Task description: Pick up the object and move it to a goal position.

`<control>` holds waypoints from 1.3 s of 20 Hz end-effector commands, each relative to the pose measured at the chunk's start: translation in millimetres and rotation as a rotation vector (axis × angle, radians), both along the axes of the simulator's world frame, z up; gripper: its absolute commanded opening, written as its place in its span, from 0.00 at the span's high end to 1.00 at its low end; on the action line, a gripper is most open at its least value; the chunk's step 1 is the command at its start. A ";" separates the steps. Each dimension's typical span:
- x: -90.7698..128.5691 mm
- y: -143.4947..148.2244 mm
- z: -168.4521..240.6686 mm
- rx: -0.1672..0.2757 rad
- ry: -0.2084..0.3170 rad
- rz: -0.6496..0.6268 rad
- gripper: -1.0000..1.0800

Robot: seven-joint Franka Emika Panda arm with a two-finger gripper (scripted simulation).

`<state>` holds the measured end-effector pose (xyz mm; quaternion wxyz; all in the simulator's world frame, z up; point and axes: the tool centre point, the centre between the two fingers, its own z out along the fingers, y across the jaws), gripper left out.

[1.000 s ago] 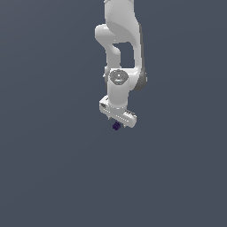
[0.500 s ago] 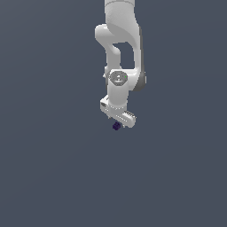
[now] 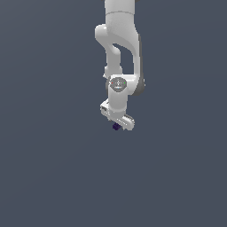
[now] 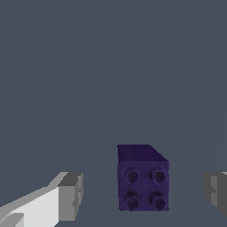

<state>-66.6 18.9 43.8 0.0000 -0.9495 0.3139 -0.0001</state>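
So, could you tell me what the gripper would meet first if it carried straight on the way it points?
Probably nothing at once: the purple cube sits in the gap of the open gripper, touching neither finger, so the fingers would pass either side and likely reach the grey floor.

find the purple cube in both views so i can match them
Exterior view: the cube is a tiny dark speck just under the white claw, near the picture's middle.
Wrist view: the cube fills the lower middle, studs showing, in the gap between the two fingers, touching neither.
Shared landmark: the claw's fingers either side of it.
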 end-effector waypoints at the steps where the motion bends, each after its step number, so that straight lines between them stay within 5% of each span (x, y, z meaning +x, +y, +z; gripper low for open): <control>1: -0.5 0.0 -11.5 0.000 0.000 -0.001 0.04; 7: 0.2 0.2 -21.8 0.000 0.000 -0.002 0.04; 8: 0.2 0.2 -21.8 0.000 0.000 -0.002 1.00; 26: 5.1 -23.6 -18.3 0.000 0.000 -0.002 1.00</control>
